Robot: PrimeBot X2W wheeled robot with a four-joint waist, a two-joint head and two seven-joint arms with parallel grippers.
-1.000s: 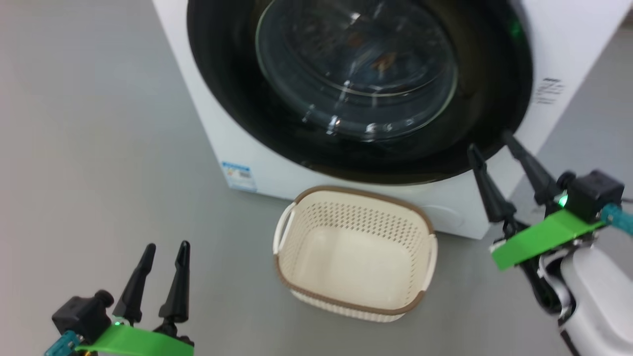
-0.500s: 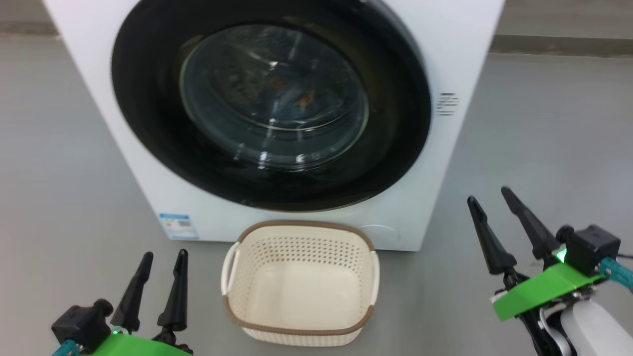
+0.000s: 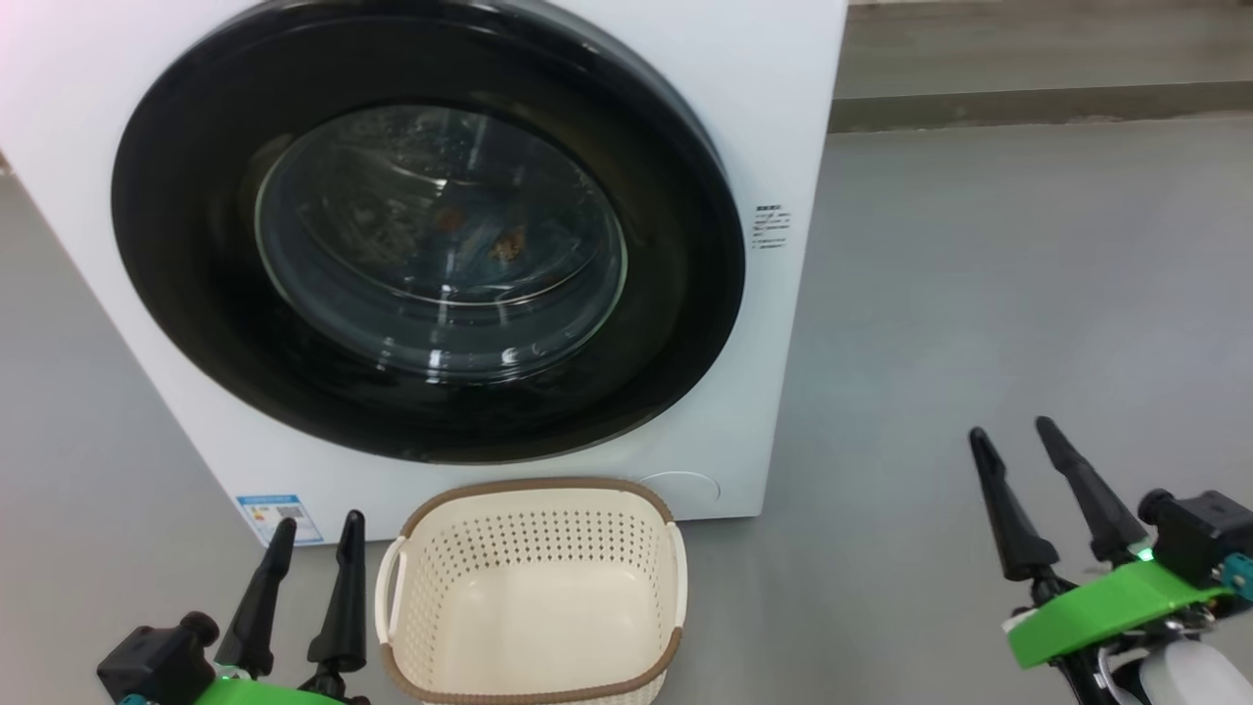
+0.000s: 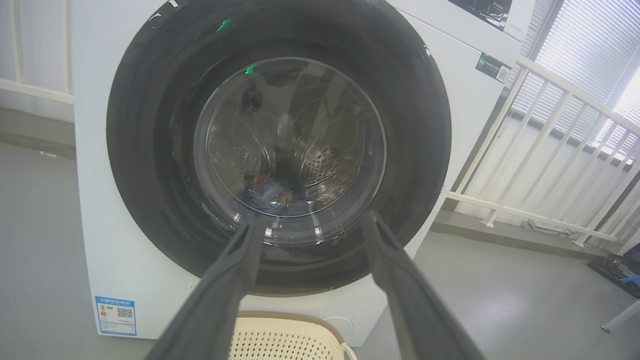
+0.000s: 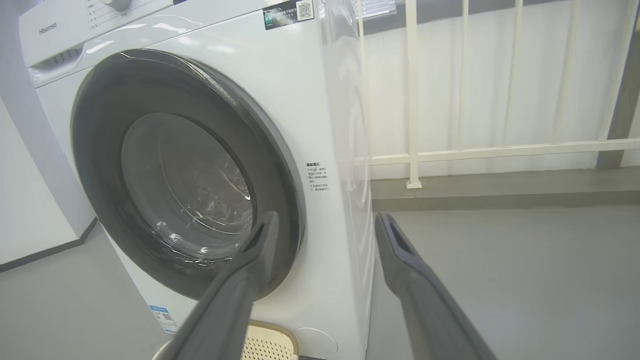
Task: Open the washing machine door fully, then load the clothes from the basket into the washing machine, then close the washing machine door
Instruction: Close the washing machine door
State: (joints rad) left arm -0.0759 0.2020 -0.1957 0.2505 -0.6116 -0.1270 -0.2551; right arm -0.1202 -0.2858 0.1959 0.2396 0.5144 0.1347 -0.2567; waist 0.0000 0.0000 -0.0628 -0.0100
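Observation:
The washing machine (image 3: 783, 88) stands white and boxy ahead, and the washing machine door (image 3: 186, 294) lies flat against its front, black rim around a glass bowl. Behind the glass lie the clothes (image 4: 270, 192), light blue with orange-brown spots. On the floor just before the machine sits the basket (image 3: 533, 509), cream with a brown rim and nothing inside. Left of the basket my left gripper (image 3: 318, 524) is open and holds nothing. My right gripper (image 3: 1010, 431) is open over bare floor, well right of the machine. Each wrist view looks along open fingers, left gripper (image 4: 312, 220) and right gripper (image 5: 326, 217).
A grey floor (image 3: 979, 294) spreads to the machine's right. A white railing (image 5: 412, 100) runs behind and beside the machine, with a low kerb (image 3: 1028, 103) at its foot. A blue label (image 3: 279, 517) sits on the machine's lower left corner.
The head camera has swung, so machine and basket sit further left in the picture. My right gripper, earlier by the door's lower right rim, now stands clear of the machine. Both grippers stay open.

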